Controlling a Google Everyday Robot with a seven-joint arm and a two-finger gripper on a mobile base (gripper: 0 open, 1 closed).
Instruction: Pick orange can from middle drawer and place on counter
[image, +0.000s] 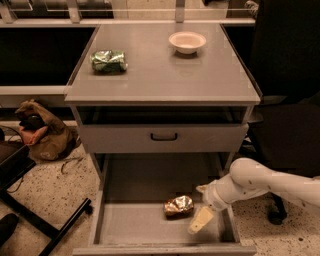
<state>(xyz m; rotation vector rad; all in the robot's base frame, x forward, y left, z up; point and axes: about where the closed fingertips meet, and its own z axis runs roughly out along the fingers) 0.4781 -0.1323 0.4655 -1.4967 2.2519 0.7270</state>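
The arm (272, 182) is smooth, glossy white, built of thick rounded tube-like sections, and comes in from the right edge. A bulbous, ball-like joint swells at its left end, followed by a shorter, stubbier white wrist section with soft grey shading. The gripper (200, 216), low at the near right of the scene, is pale cream-yellow, flat and blade-like, duller than the white shells.

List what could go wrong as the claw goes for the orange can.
The claw sits low, just right of the orange can; a sideways nudge may slide it across the middle drawer floor. The can's crumpled shape may slip from a grip. On the counter, the green can and bowl could get knocked.
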